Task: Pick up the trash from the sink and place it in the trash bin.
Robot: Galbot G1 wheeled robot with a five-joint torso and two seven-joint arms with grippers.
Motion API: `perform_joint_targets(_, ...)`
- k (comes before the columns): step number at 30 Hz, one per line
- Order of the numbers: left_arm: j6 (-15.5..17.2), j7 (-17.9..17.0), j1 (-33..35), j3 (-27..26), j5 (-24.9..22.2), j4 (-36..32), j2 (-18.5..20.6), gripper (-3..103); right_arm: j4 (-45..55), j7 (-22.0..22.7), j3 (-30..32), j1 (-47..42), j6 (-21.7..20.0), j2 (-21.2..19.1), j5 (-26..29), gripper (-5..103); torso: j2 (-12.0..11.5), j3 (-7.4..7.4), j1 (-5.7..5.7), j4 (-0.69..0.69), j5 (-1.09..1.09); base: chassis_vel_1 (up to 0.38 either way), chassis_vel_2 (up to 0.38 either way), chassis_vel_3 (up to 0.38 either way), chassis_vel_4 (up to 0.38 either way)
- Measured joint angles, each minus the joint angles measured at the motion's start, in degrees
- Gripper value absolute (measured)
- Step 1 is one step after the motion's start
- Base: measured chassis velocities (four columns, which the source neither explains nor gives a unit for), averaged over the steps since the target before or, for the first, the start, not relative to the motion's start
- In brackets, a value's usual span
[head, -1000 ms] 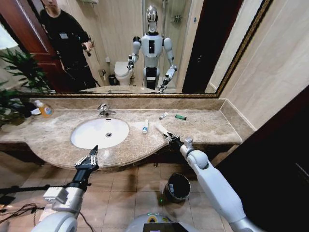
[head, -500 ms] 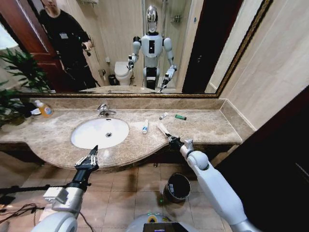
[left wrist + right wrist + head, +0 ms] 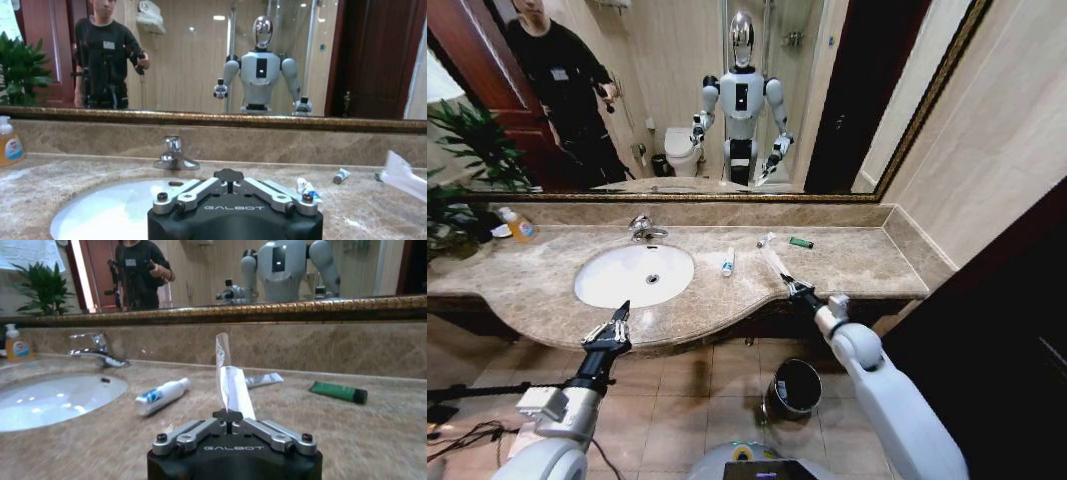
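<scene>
Brown tiles cover the floor nearest the robot, where the dark round trash bin (image 3: 796, 386) stands below the counter edge, under the outstretched right arm. Above it runs a beige-brown marble countertop (image 3: 857, 268) holding a white oval sink (image 3: 634, 274) with a chrome faucet (image 3: 643, 229) behind it. The left gripper (image 3: 610, 328) hovers at the counter's front edge, just before the basin, its fingers closed and holding nothing. The right gripper (image 3: 793, 287) reaches over the counter to the right of the basin, its fingers closed on a long, flat white and clear plastic wrapper that sticks up and away from them. Beyond those fingers lie a white tube with blue marks (image 3: 727, 262) near the basin, a small grey-white tube (image 3: 766, 240) and a green packet (image 3: 801, 243) close to the backsplash. An orange soap bottle (image 3: 520, 227) stands far left. A wide gold-framed mirror (image 3: 727, 100) spans the wall.
</scene>
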Motion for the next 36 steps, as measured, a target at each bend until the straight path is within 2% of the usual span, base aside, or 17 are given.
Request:
perform_joint_targets(9, 0.0, -0.01, 0.0, 0.0, 0.0, 0.0, 0.0, 0, 6.07, 0.18, 4.42, -10.7, 1.9, 0.67, -1.06, 0, 0.0, 0.0, 0.0, 0.01, 0.0, 0.0, 0.0, 0.0, 0.0)
perform_joint_targets(15, 0.0, 0.0, 0.0, 0.0, 0.0, 0.0, 0.0, 0, 8.76, -2.42, 8.16, -17.53, 3.38, 2.59, -1.61, 0, 0.0, 0.0, 0.0, 0.01, 0.0, 0.0, 0.0, 0.0, 0.0)
perform_joint_targets(23, 0.0, 0.0, 0.0, 0.0, 0.0, 0.0, 0.0, 0, 7.85, -5.91, 12.79, -28.19, 8.36, 5.58, -3.05, 0, 0.0, 0.0, 0.0, 0.0, -0.01, 0.0, 0.0, 0.0, 0.0)
perform_joint_targets(29, 0.0, 0.0, 0.0, 0.0, 0.0, 0.0, 0.0, 0, 4.4, -6.51, 13.15, -28.87, 10.22, 7.55, -4.05, 0, 0.0, 0.0, 0.0, 0.0, -0.01, 0.0, 0.0, 0.0, 0.0)
perform_joint_targets(36, 0.0, -0.01, 0.0, 0.0, 0.0, 0.0, 0.0, 0, -6.25, -8.33, 12.76, -24.6, 13.46, 9.91, -7.79, 0, 0.0, 0.0, 0.0, 0.01, 0.0, 0.0, 0.0, 0.0, 0.0)
